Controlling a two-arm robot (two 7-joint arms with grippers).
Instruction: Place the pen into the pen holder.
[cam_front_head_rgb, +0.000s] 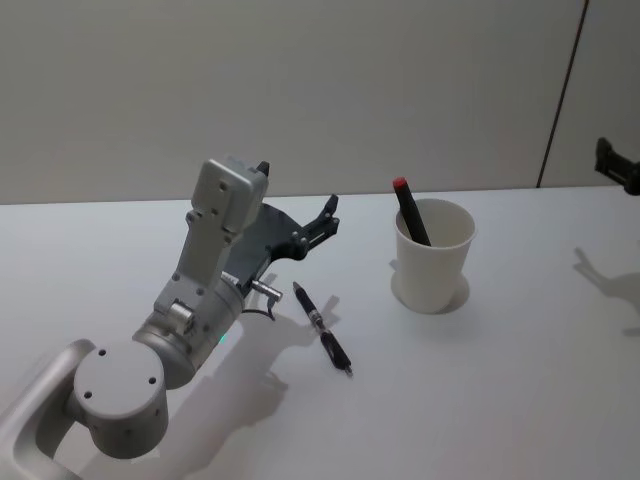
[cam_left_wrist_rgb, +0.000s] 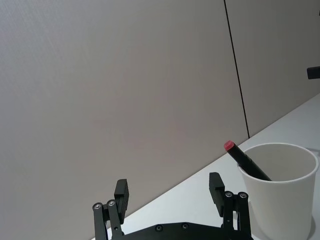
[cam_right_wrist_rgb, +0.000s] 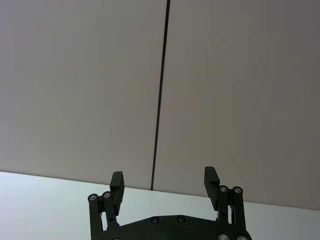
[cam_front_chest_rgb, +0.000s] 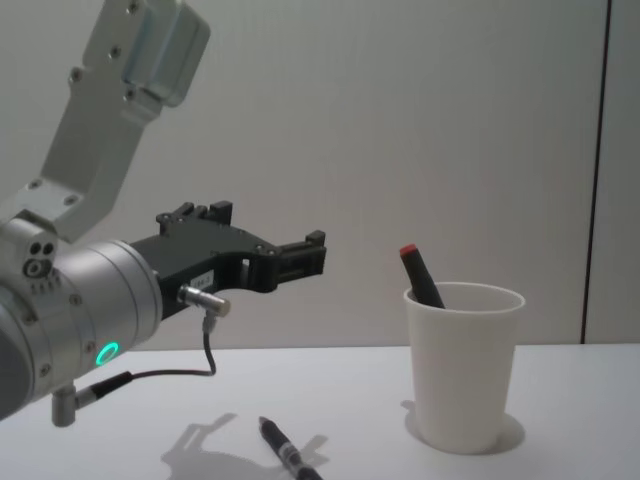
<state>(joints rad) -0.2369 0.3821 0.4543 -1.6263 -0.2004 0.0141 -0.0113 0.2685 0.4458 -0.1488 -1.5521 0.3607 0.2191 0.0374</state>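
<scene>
Pen (cam_front_head_rgb: 322, 328) is laid slantwise on the table (cam_front_head_rgb: 520, 400), just below the left gripper (cam_front_head_rgb: 297, 190), spread wide and empty; the right gripper (cam_front_head_rgb: 618, 168) is farther off.

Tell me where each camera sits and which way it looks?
Head: up high, looking down at the table, pen and cup; the left arm shows.
Chest: lower, looking across the table from the front; the left arm shows large.
Left wrist: on the left arm, facing the wall and cup past the open left gripper.
Right wrist: on the other arm, facing the wall past the open right gripper.
Shared: head, chest and left wrist all see the cup with a red-capped pen in it.
</scene>
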